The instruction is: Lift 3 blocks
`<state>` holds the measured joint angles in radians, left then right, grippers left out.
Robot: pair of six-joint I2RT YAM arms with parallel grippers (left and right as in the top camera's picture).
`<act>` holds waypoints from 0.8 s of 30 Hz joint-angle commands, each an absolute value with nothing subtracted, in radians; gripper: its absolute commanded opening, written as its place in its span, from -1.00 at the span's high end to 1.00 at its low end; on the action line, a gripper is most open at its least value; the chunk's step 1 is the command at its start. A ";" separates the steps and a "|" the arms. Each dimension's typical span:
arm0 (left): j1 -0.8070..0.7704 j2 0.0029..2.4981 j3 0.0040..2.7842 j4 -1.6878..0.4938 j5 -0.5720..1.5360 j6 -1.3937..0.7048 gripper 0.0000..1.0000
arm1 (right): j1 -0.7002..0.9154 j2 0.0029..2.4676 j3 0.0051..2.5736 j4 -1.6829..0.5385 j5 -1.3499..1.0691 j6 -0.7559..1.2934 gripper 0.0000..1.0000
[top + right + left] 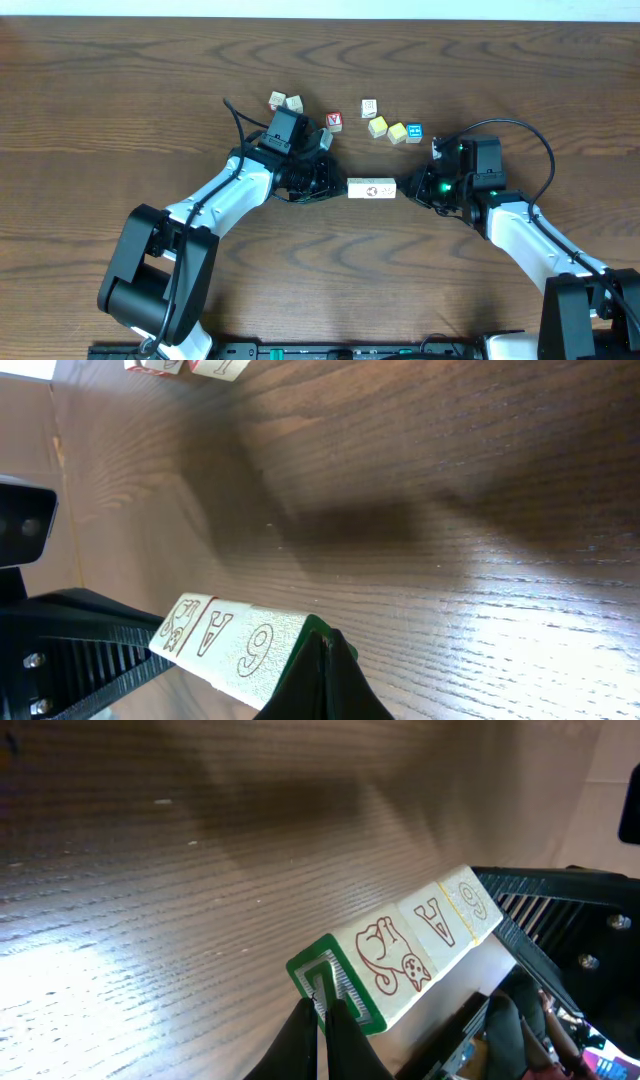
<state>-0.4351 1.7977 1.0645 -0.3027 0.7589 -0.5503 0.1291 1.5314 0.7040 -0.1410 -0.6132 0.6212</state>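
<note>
wooden table (120, 80): dark grain, bears everything. left gripper (337, 186): fingers closed tight together, tips pressed on the left end of the row. right gripper (403, 187): likewise closed, tips on the right end. blocks (371, 188): three cream cubes in one row, mid-table, squeezed end to end between both grippers, seemingly off the wood. farther off: yellow cubes (377, 127), red cube (334, 121), blue cube (414, 132).

The overhead view looks straight down from well above, taking in the counter (120, 70) from its far edge to its near edge. Each wrist view sits low and very close, looking past the left claw (321, 1015) or the right claw (322, 650) at opposite ends of one row of blocks (371, 188), which all three views share.
</note>
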 commanded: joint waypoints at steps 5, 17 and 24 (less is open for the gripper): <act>-0.458 1.811 1.084 -0.292 0.774 -0.552 0.86 | 0.199 1.534 0.699 -0.143 -0.657 0.620 0.98; -0.463 1.850 1.084 -0.290 0.773 -0.551 0.86 | 0.208 1.534 0.699 -0.147 -0.632 0.612 0.98; -0.488 1.872 1.084 -0.267 0.773 -0.552 0.85 | 0.212 1.541 0.698 -0.150 -0.617 0.604 0.98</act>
